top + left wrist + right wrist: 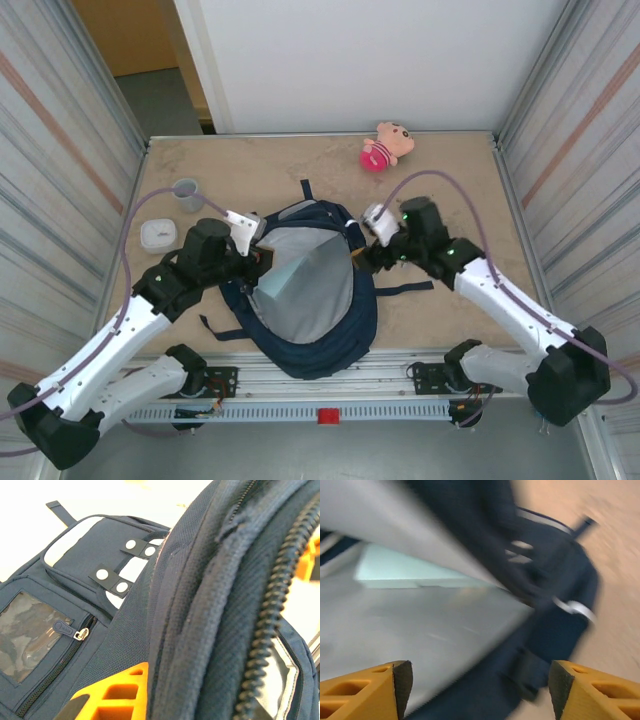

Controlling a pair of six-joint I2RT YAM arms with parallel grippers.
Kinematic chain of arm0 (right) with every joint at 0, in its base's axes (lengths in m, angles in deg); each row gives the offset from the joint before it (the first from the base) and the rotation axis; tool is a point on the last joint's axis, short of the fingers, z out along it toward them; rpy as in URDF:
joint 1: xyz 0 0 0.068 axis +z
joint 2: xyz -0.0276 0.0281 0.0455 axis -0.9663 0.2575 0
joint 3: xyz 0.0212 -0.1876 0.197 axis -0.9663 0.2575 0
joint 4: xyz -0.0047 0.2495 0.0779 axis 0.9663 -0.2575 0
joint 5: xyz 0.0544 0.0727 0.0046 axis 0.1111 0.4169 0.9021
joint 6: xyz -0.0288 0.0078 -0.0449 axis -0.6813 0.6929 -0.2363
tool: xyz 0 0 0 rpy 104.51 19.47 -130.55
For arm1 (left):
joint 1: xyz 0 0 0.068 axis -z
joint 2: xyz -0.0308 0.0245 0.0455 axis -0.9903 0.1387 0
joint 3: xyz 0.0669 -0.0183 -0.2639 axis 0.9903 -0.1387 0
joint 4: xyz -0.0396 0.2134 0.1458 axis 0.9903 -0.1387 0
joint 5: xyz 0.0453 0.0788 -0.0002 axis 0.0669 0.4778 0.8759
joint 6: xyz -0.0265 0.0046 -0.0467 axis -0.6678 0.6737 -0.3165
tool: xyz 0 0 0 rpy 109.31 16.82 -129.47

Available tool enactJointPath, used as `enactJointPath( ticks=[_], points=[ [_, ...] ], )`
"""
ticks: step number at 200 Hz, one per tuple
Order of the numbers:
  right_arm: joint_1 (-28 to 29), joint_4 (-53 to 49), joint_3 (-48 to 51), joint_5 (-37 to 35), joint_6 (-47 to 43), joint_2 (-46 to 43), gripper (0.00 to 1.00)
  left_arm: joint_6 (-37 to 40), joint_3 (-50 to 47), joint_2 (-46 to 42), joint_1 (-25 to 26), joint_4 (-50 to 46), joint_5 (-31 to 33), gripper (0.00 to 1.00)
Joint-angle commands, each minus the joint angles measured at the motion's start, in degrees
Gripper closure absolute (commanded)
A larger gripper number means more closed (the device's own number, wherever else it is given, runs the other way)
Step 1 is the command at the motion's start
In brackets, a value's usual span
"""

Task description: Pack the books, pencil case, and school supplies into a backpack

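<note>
Table (450,190): tan, marbled surface, walled on both sides; carries everything below.
Backpack (312,335): navy fabric with thin white trim, flat at the table's middle between the two arms. Main compartment open, grey lining exposed. Clear window pocket and zip pull visible on the front in the left wrist view.
Left gripper (254,262): at the backpack's left rim. Jaws nearly closed, clamped on the zippered rim. Orange finger (112,695) against the outer fabric, rim and zipper teeth lying between the pads.
Right gripper (480,685): at the backpack's right rim. Jaws wide apart, nothing between them. Grey lining and dark rim just beyond the tips. View blurred; contact with the fabric not determinable.
Book: pale teal, flat, inside the backpack on the grey lining, partly under a grey flap. Well beyond the right fingertips, apart from both.
Plush toy (385,145): pink and tan, at the far edge, clear of the backpack.
White rounded box (157,234): left side, near the left arm.
Grey cup (187,193): upright, just beyond the box.
</note>
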Motion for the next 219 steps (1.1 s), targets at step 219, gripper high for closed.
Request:
enactJointPath(
  ticks=[219],
  points=[
    [-21.2, -22.06, -45.95, -12.22, 1.69, 61.61, 0.19, -1.93, -0.61, 1.44, -1.64, 6.97, 1.18, 1.0]
  ],
)
